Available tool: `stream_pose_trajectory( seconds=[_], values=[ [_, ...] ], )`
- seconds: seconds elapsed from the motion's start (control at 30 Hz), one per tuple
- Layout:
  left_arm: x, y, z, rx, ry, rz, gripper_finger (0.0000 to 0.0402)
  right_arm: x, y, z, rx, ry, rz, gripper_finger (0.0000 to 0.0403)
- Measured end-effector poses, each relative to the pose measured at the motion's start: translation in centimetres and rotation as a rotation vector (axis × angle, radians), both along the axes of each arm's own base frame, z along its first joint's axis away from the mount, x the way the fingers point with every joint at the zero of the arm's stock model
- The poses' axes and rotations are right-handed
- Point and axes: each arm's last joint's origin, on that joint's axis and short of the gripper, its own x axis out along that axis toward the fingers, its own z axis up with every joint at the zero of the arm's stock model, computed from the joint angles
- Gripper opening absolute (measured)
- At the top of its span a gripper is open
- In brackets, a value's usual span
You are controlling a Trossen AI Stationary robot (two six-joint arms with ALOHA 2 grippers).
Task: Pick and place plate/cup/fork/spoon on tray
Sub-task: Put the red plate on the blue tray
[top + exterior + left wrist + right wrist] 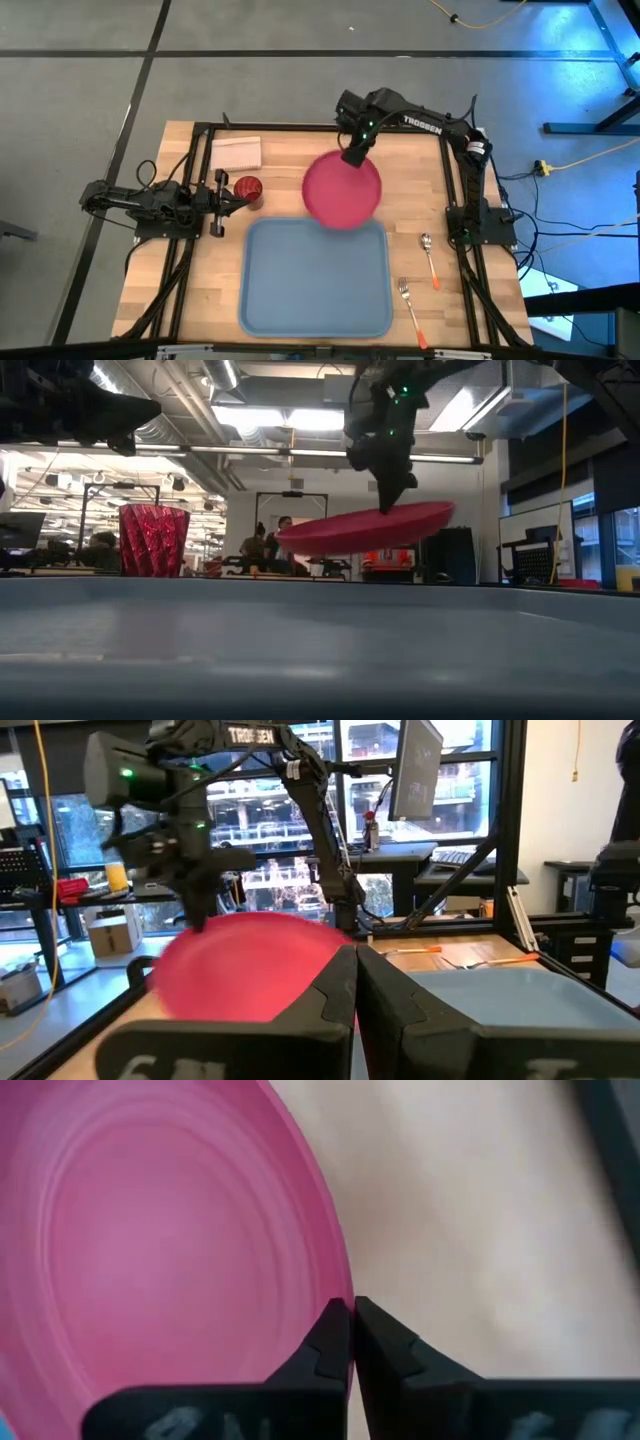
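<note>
My right gripper [353, 156] is shut on the pink-red plate [343, 190], which it holds in the air over the table's middle and the tray's far rim. The blue-grey tray [262, 300] lies at the near middle. The dark red cup [248, 189] stands upright on the table, left of the plate. My left gripper [232, 196] is shut and empty just left of the cup. The spoon [429, 258] and the fork [409, 305] lie flat on the table, right of the tray. My right gripper pinches the plate's rim [336, 1285] between its two fingers, on the plate's far side. The fingers [392, 488] come from above, pointing down. The plate [365, 528] is lifted clear of table and tray and hangs tilted, its held side higher.
A pale folded rectangle [236, 152] lies at the table's far left. Black frame rails [462, 200] run along the table's left and right sides. People show in the room behind the table [268, 545].
</note>
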Motion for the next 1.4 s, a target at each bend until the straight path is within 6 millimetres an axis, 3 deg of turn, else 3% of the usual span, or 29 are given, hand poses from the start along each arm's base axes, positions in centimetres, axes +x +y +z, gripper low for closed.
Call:
stream_pose_trajectory(
  seconds=[0.47,0.7,0.9,1.4],
  values=[
    [0.0,0.0,0.0,0.0,0.001,0.0,0.0,3.2,13.9,-2.2,0.062,0.127,0.296,0.0009],
    [0.0,0.0,0.0,0.0,0.001,0.001,0.0,3.6,19.4,-5.1,0.049,0.105,0.397,0.002],
    [0.0,0.0,0.0,0.0,0.001,0.0,0.0,4.6,21.2,-5.8,0.032,-0.01,0.422,0.0024],
    [0.0,0.0,0.0,0.0,0.001,0.0,0.0,7.5,22.2,-5.2,-0.037,-0.321,0.465,0.0025]
  ],
)
